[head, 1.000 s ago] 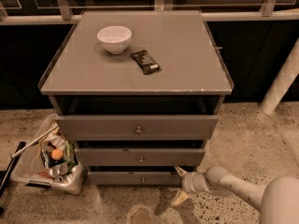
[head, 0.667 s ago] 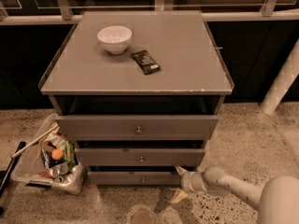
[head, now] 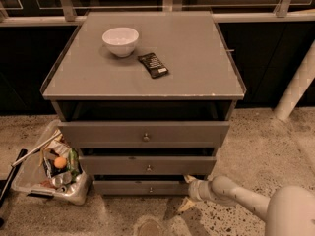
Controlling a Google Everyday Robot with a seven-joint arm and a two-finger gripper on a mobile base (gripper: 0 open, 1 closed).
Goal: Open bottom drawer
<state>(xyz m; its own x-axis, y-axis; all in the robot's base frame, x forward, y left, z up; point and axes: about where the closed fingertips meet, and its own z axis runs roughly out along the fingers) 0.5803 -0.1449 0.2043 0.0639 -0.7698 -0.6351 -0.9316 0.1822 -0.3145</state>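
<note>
Grey three-drawer cabinet [head: 197, 58], white ceramic bowl [head: 120, 41] and black rectangular snack bar [head: 153, 65] on top, pale two-finger gripper [head: 187, 192] spread at the narrow grey bottom drawer's [head: 128, 187] right end, clear plastic rubbish bin [head: 25, 183] near left.

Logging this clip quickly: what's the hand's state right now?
The hand: down at the right end of the bottom drawer; it is open and holding nothing.
</note>
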